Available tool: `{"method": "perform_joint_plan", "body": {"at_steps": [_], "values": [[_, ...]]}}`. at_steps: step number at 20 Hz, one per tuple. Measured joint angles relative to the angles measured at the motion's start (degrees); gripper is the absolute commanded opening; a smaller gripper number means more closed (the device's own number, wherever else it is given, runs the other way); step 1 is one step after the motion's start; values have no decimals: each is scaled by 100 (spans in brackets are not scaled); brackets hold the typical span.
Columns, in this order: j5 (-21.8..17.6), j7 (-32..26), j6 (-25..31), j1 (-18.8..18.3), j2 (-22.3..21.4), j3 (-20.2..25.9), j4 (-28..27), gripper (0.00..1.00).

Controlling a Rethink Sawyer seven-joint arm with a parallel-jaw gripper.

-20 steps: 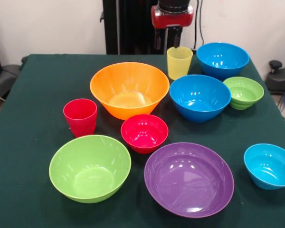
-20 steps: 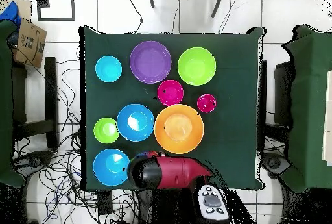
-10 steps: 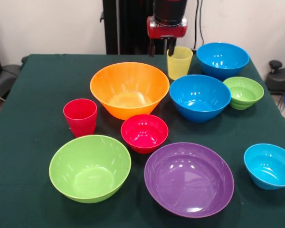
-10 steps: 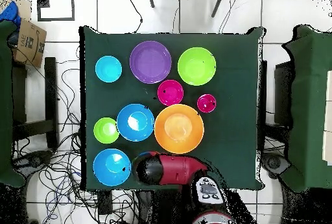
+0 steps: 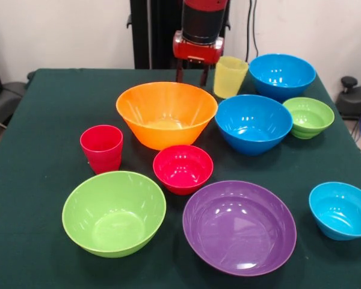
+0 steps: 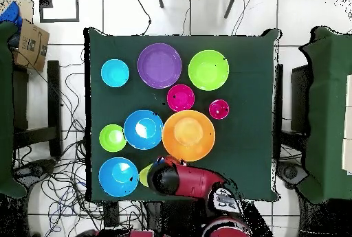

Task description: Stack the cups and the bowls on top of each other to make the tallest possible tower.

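From the front camera I see the gripper (image 5: 191, 76) hanging at the far edge of the table (image 5: 42, 156), its two dark fingers (image 5: 179, 75) spread apart with nothing between them, just behind the far rim of the large orange bowl (image 5: 166, 113); the yellow cup (image 5: 230, 76) stands tilted just right of the gripper, though I cannot tell whether they touch; in the overhead view the red arm (image 6: 185, 179) covers most of that cup, leaving only a yellow-green sliver at its left, and hides the fingers altogether; nothing is stacked, every piece sitting on its own on the green cloth; the red cup (image 5: 101, 147) stands upright to the left of the orange bowl, with the small red bowl (image 5: 183, 168) in front of the orange one; the lime green bowl (image 5: 114, 212) and the purple bowl (image 5: 239, 227) sit side by side along the near edge, and the small blue bowl (image 5: 341, 210) is at the near right; the two medium blue bowls (image 5: 253, 123) sit right of the orange one, the farther one (image 5: 281, 75) by the far right corner, the ribbed green bowl (image 5: 308, 117) just beside them; both views show cables on the floor, and only the overhead view a cardboard box (image 6: 30, 42) off the table.
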Motion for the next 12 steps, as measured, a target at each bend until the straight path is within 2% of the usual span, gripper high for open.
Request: {"method": "perform_joint_plan", "body": {"at_steps": [9, 12], "values": [[44, 744, -816, 80, 478, -139, -4, 100], [44, 822, -951, 79, 584, -139, -4, 100]]}}
